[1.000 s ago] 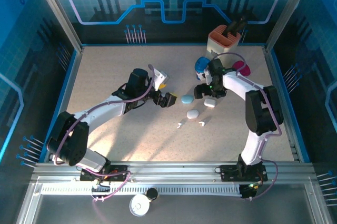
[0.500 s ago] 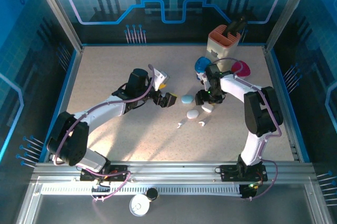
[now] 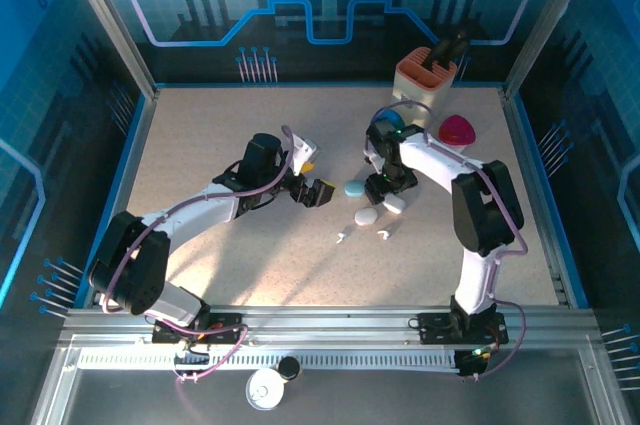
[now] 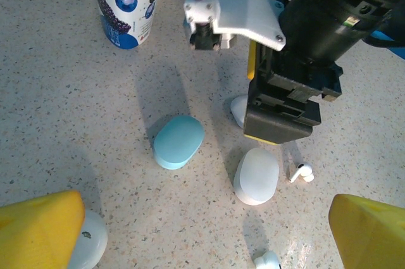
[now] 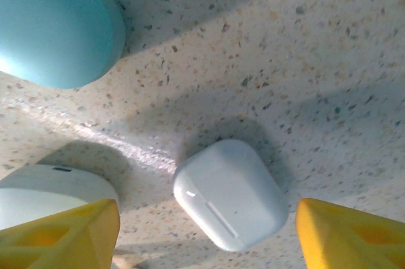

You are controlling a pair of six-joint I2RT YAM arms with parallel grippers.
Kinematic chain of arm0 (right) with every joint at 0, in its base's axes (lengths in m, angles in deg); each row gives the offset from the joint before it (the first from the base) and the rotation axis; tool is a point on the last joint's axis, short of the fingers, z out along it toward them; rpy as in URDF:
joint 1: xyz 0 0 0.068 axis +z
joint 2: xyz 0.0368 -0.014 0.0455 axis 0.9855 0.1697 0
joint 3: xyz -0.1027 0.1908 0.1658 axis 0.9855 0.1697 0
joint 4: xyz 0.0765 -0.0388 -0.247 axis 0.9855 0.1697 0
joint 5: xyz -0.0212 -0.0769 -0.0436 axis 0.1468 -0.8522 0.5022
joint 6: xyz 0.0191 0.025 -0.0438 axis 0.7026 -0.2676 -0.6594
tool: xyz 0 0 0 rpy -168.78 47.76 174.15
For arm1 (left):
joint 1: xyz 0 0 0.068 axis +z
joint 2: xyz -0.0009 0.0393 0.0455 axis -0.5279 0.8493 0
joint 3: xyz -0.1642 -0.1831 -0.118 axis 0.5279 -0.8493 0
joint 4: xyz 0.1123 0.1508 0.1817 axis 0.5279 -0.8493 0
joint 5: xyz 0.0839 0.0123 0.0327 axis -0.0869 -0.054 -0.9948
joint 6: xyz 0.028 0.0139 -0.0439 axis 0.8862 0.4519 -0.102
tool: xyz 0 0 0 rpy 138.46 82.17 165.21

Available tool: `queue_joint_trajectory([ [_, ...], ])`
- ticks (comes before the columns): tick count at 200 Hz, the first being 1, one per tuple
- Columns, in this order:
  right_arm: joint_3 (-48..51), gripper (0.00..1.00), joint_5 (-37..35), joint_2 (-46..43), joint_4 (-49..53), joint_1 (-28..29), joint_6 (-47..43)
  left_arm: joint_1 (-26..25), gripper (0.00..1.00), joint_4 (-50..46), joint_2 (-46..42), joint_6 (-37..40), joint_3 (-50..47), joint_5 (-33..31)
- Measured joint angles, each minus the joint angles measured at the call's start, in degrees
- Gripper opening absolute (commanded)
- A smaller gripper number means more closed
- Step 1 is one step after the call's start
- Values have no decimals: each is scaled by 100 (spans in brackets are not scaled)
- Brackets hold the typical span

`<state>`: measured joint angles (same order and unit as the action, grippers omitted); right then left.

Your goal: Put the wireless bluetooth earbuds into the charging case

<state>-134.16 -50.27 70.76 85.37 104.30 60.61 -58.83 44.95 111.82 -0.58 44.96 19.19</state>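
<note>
Speckled beige tabletop (image 3: pixel 220 135) inside a blue-lit enclosure, and from where I stand the action sits just right of centre in the overhead view. The right gripper (image 3: pixel 383 185) hangs low over a white rounded-square case (image 5: pixel 229 193). From its wrist camera the yellow fingers (image 5: pixel 351 234) sit moderately apart on either side of that case, with a sliver of table showing on each side, so nothing is gripped. The case lies skewed and closer to the finger at the lower right. The left gripper (image 3: pixel 320 191) hovers to the left of the cluster, spread wide and empty.

The wireless bluetooth earbuds (image 3: pixel 383 235) I can make out are two, lying loose on the table below the cases in the overhead view. From the left wrist, one earbud (image 4: pixel 301 173) lies just right of the white pebble case (image 4: pixel 256 175) and another earbud (image 4: pixel 266 260) sits at the bottom edge. A pale blue pebble case (image 4: pixel 178 141) rests a little to the left.

My worry is the closing pinch. With the case off-centre and angled, one finger would likely meet it first and spin or skid it across the table. The other finger sits near the white pebble case and could shove it toward the earbuds. Those buds are tiny and would flick away at a nudge. Both arms also crowd the same patch, so a careless reach could knock them together.
</note>
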Motion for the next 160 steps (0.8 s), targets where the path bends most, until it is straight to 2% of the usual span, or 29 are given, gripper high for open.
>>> queue_joint_trajectory([
  [38,-343,69,-457,496,422,103,-457,0,99,0,-2,4,0,-17],
  [100,-461,59,-660,868,584,116,-715,0,99,-2,-26,94,-33,-22],
  [142,-492,44,-656,903,570,133,-734,0,99,0,-26,105,-42,-22],
  [160,-505,41,-654,898,570,138,-684,0,99,0,-35,103,-66,-37],
])
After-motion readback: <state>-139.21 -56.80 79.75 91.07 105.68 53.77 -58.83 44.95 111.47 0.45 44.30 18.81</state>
